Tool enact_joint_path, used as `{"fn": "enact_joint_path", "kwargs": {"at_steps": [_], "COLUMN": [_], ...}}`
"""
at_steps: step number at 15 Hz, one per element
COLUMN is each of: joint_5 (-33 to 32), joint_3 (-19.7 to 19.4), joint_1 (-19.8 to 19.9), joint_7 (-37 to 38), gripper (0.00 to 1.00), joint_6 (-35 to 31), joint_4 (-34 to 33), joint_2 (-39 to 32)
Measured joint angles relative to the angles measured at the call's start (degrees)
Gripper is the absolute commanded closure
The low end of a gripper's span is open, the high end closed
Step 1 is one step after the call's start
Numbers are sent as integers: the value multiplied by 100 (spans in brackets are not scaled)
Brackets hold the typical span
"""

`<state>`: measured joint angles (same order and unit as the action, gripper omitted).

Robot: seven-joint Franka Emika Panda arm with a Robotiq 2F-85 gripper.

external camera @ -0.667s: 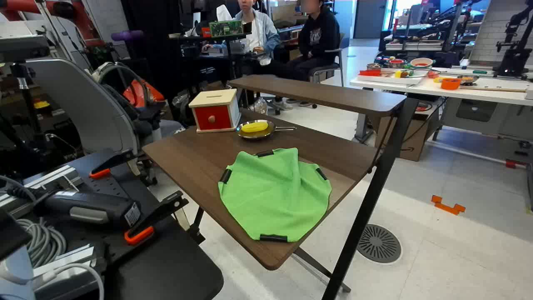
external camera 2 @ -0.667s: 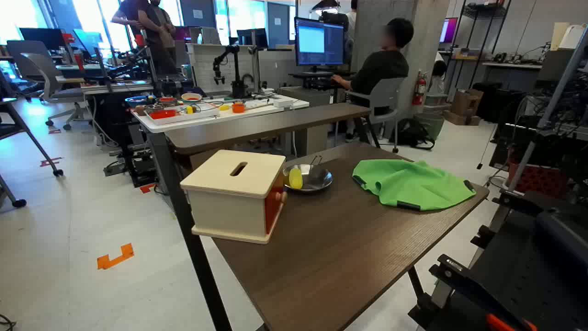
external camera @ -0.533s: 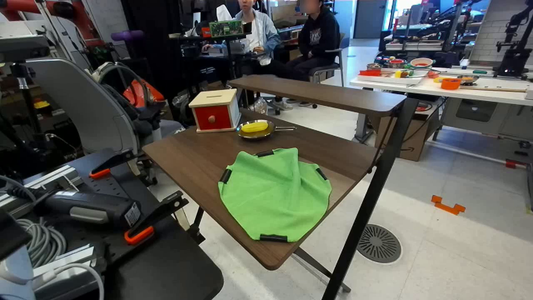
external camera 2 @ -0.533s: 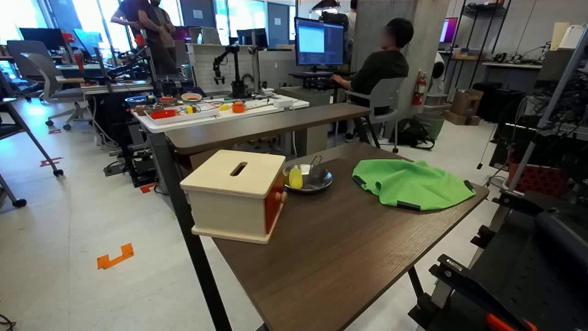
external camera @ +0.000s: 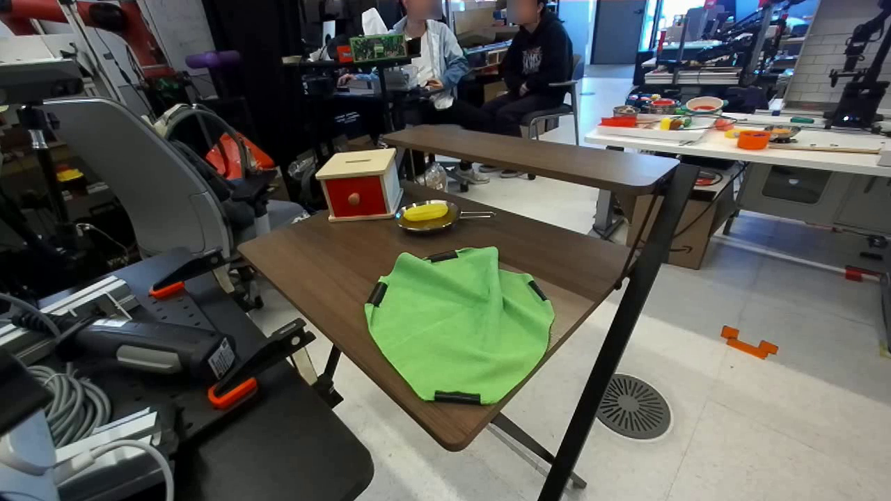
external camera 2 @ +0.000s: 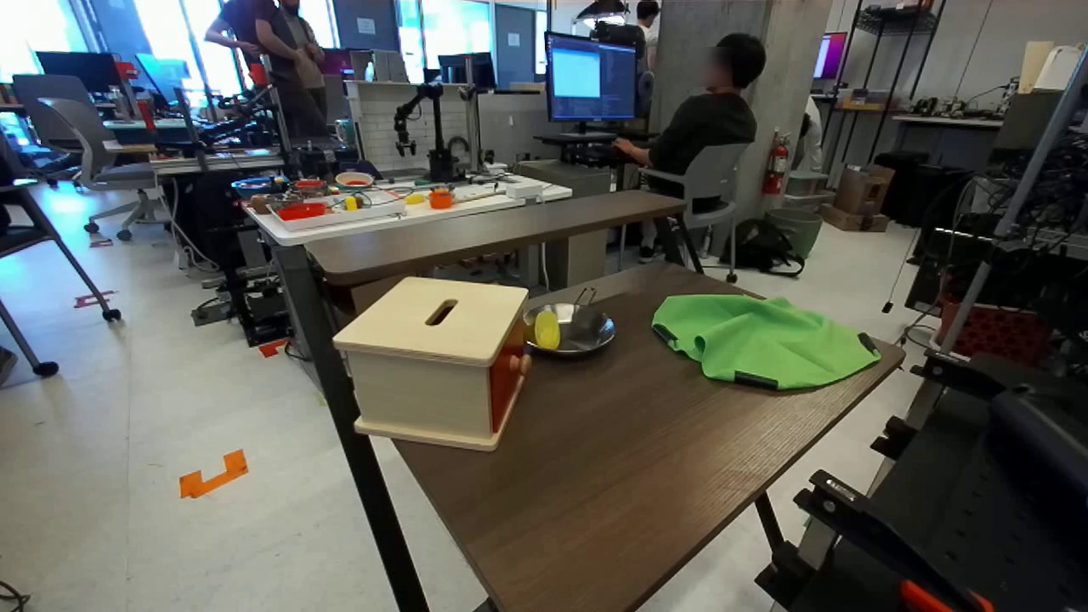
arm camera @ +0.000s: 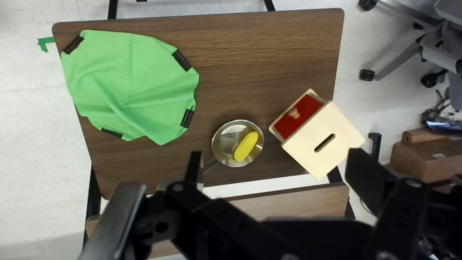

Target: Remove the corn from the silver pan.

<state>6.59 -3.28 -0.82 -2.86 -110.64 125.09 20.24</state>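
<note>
The corn, a stubby bright yellow cob, lies inside the round silver pan. In both exterior views the corn (external camera: pixel 425 211) (external camera 2: pixel 547 330) rests in the pan (external camera: pixel 427 228) (external camera 2: pixel 595 334) on the brown table, beside the box. In the wrist view the corn (arm camera: pixel 246 146) lies aslant against the right side of the pan (arm camera: pixel 224 142), and the pan's handle points down-left. My gripper (arm camera: pixel 275 154) is open and empty, its fingers spread wide, high above the table. The pan shows ahead of the left finger. My gripper is out of view in both exterior views.
A wooden box (external camera: pixel 358 184) (external camera 2: pixel 425 374) (arm camera: pixel 323 142) with a red drawer front stands close to the pan. A green cloth (external camera: pixel 459 327) (external camera 2: pixel 765 344) (arm camera: pixel 130 86) lies on the table (arm camera: pixel 260 54). A raised shelf (external camera: pixel 529 158) (external camera 2: pixel 510 229) (arm camera: pixel 288 206) runs along one table edge.
The corn, pan, box and cloth have not moved. Only people and a chair in the background have shifted slightly.
</note>
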Motion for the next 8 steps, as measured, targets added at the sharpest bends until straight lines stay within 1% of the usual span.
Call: {"fn": "enact_joint_path", "kwargs": {"at_steps": [2, 6, 8], "joint_5": [-48, -352, -576], "joint_3": [189, 727, 898], "joint_1": [-3, -33, -91], "joint_7": [278, 1120, 1543], "gripper": [0, 0, 0], "joint_6": [-517, -1861, -2275], "joint_4": [52, 143, 117], "joint_2": [-196, -911, -1337]}}
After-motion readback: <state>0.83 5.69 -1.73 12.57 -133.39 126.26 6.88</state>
